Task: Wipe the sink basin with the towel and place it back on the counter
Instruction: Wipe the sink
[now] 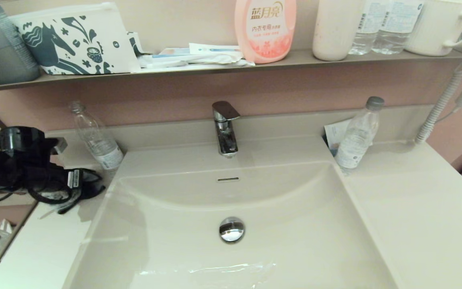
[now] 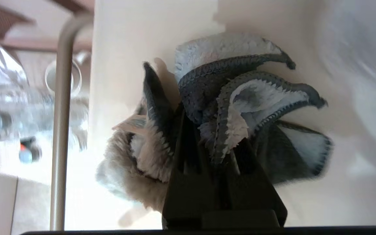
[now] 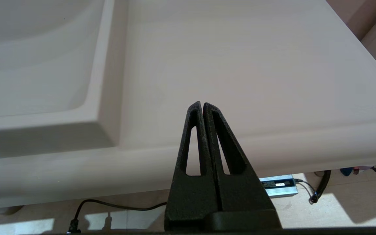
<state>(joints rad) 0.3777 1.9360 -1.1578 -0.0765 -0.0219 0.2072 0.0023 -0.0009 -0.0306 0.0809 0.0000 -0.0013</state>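
head view high over sink basin (image 1: 231,241), wrist views close above counter (image 3: 240,65)

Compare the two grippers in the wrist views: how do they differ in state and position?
The left gripper has its jaws clamped on the crumpled towel, while the right gripper is shut on nothing. The left gripper holds its load just above the counter left of the basin; the right gripper hangs over the counter's front edge on the other side, touching nothing. Both are black with tapered, slotted jaws.

Domestic bathroom: glossy cream-white rectangular sink basin (image 1: 295,241), chrome lever faucet (image 1: 225,128), pink detergent bottle (image 1: 265,30) on narrow brown-grey wall shelf (image 1: 199,69).
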